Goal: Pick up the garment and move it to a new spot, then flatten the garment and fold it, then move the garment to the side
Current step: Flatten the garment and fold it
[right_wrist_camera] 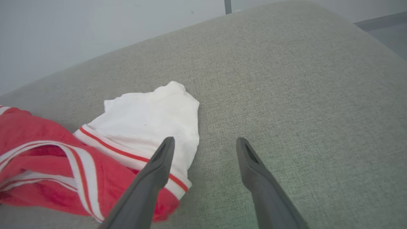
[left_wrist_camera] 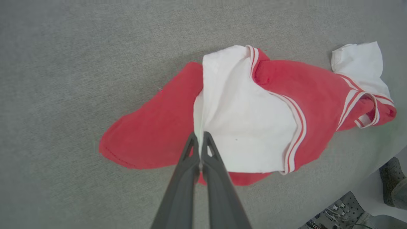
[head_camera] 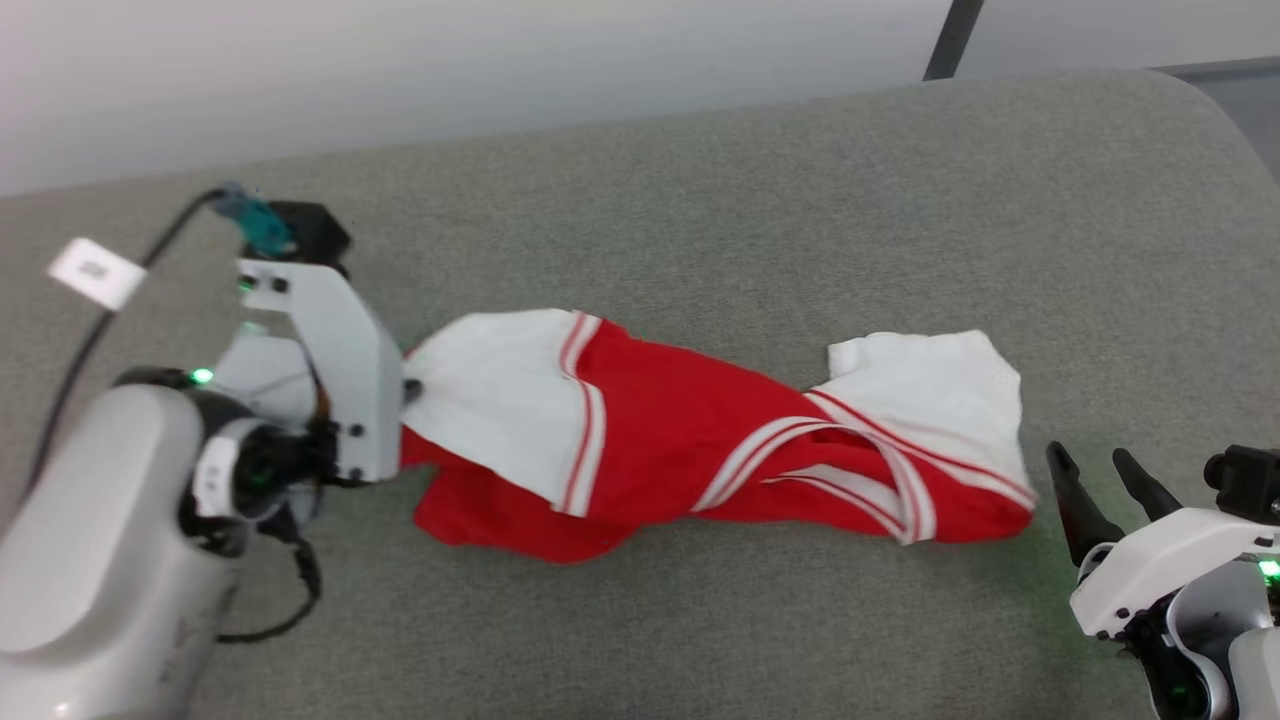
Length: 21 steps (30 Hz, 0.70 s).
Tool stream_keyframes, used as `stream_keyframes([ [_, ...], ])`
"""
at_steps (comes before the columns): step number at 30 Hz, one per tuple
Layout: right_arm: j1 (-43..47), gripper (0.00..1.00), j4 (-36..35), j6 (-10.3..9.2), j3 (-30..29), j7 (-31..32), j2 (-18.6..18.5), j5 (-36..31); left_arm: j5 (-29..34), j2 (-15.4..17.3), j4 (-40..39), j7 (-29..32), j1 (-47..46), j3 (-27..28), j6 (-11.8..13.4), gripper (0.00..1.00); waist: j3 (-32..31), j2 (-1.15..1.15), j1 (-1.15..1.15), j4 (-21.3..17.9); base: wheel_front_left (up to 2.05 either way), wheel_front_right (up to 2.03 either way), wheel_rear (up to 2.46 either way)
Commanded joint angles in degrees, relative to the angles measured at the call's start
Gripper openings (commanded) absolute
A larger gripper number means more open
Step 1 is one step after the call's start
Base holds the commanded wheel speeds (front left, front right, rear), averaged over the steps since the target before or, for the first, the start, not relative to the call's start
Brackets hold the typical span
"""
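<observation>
The garment (head_camera: 660, 430), a red jersey with white sleeves and striped trim, lies crumpled and stretched left to right on the grey cushion (head_camera: 700, 200). My left gripper (head_camera: 408, 392) is shut on the edge of its left white sleeve (left_wrist_camera: 241, 114); in the left wrist view the two fingers (left_wrist_camera: 190, 159) pinch a fold of white cloth between them. My right gripper (head_camera: 1105, 470) hovers open just right of the garment's other white sleeve (right_wrist_camera: 149, 117), its left finger (right_wrist_camera: 159, 165) beside the sleeve's edge, holding nothing.
The cushion's back edge meets a pale wall (head_camera: 400, 60), and its right corner curves off at the upper right (head_camera: 1230, 120). A cable with a white tag (head_camera: 95, 270) trails from my left arm. In the left wrist view a shoe (left_wrist_camera: 392, 181) stands on the floor beyond the cushion's edge.
</observation>
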Motion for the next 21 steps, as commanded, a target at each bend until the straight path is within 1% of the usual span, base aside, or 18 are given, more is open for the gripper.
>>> stream_keyframes([
  [1, 0.3, 1.0, 0.0, -0.04, -0.2, 0.2, -0.2, -0.2, 0.1, 0.9, -0.6, 0.1, 0.2, 1.0, 0.8, 0.0, -0.2, 0.0, 0.0, 0.5, 0.0, 0.0, 0.0],
  [8, 0.9, 1.0, -0.3, -0.04, -0.4, 0.6, -0.6, -0.4, -0.4, 6.1, -4.3, 0.2, 3.2, 5.8, 3.4, 0.0, -0.7, 0.0, 0.0, 1.9, 0.0, 0.0, 0.0],
  [12, 1.2, 1.0, -0.5, -0.04, -0.6, 1.0, -0.7, -0.4, -0.8, 9.3, -6.4, 0.8, 6.6, 8.7, 5.6, 0.0, -0.9, 0.0, 0.0, 2.7, 0.0, 0.0, 0.0],
  [15, 1.3, 1.0, -0.6, -0.04, -0.8, 1.2, -0.8, -0.5, -1.0, 11.2, -7.8, 1.2, 10.1, 10.4, 7.1, 0.0, -0.9, 0.0, 0.0, 3.4, 0.0, 0.0, 0.0],
  [17, 1.2, 1.0, -0.7, -0.04, -0.8, 1.4, -0.7, -0.5, -1.2, 12.0, -8.7, 1.1, 12.4, 11.3, 7.8, 0.0, -0.8, 0.0, 0.0, 3.7, 0.0, 0.0, 0.0],
  [21, 0.9, 1.0, -0.8, -0.04, -0.6, 1.8, -0.6, -0.4, -2.2, 11.3, -9.1, 0.2, 16.3, 11.9, 8.5, 0.0, -0.5, 0.0, 0.0, 4.5, 0.0, 0.0, 0.0],
])
